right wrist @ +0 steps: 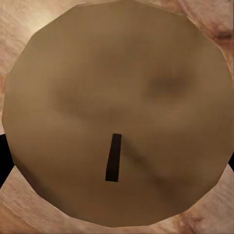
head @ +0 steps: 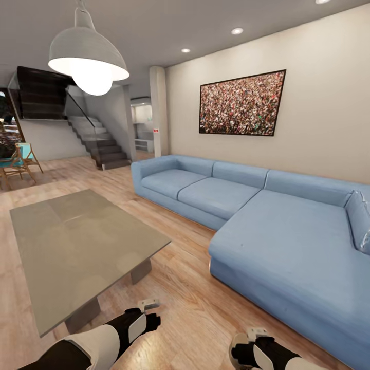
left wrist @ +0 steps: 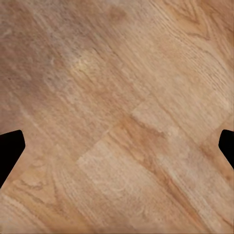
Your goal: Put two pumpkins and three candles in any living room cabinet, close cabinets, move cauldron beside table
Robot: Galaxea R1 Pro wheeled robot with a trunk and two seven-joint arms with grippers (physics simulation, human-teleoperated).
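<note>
Candle [right wrist: 117, 114] sat between the right end effector [right wrist: 117, 146] fingers, apparently grasped | left end effector [left wrist: 117, 146] spread apart, empty over floor [left wrist: 117, 73] | surface [head: 77, 241] at left, sofa [head: 288, 241] at right | risk: candle slipping out during travel.

Candle [right wrist: 114, 114]: seen end-on in the right wrist view. The flat top is pale tan-brown, near-round with faceted edges. A short dark wick stands just off the centre of the top. The candle sits between the right gripper's dark fingers [right wrist: 4, 158], which show at its two sides; wood floor shows past its rim.

Coffee table [head: 77, 246]: long, low and rectangular, with a smooth glossy grey top on blocky grey legs. It stands on the wood floor, apart from the blue sofa.
</note>
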